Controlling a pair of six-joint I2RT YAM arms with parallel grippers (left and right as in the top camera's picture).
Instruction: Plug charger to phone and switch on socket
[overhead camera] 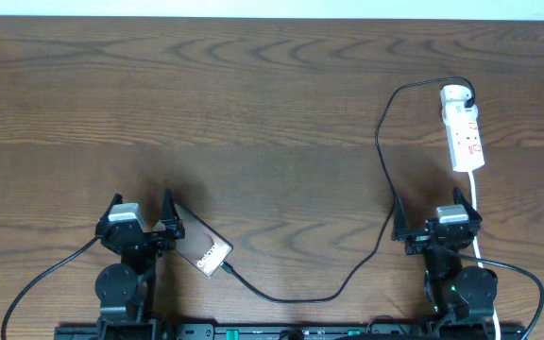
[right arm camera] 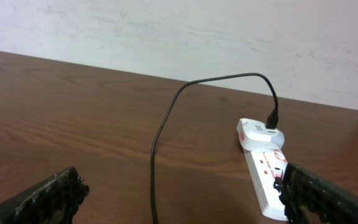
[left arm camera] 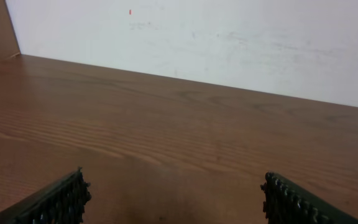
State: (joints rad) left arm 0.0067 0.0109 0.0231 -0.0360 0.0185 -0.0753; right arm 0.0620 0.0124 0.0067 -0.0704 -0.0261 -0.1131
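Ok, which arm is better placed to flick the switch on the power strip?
Right. The power strip lies straight ahead of the right gripper and shows in its wrist view. The left gripper sits far off on the other side, beside the phone.

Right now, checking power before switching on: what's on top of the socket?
The charger's white adapter sits on the socket's far end, with the black cable leaving it. Its pins are covered.

I'm seeing the phone lying front-left beside the left gripper, the socket lying farther back on the right, and the charger running between them, its adapter on the socket's far end.
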